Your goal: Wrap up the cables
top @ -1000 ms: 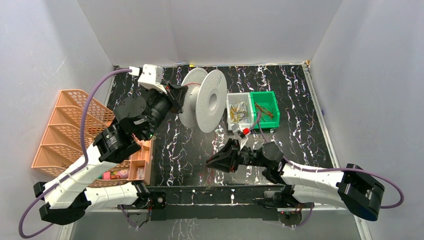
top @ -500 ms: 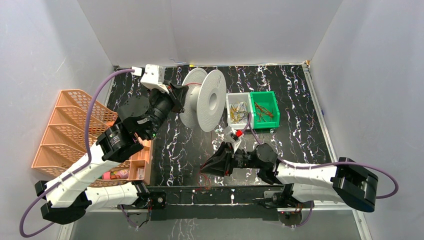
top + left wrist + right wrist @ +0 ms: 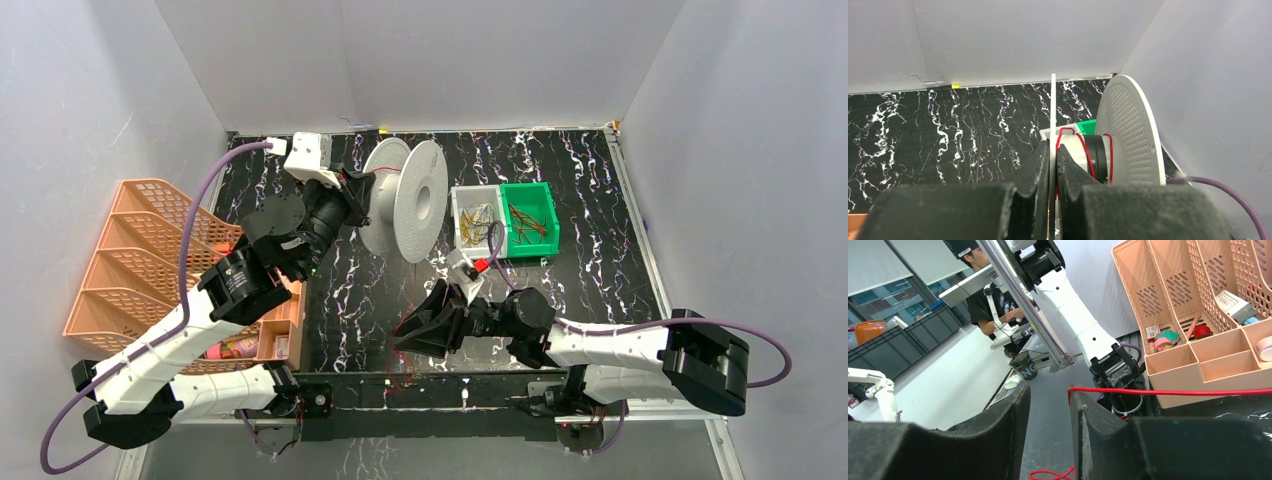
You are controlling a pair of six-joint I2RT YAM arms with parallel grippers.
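While your left gripper (image 3: 1052, 155) clamps the spool (image 3: 418, 200) by its near flange at 12 o'clock, 2 red turns of the cables (image 3: 1087, 150) sit on its hub and the rest trails to 6 o'clock. Your right gripper (image 3: 1050, 405) stands parted there, the strand seemingly hooked on 1 jaw rather than pinched; close on it squarely, then keep light, steady tension as you feed toward the hub.
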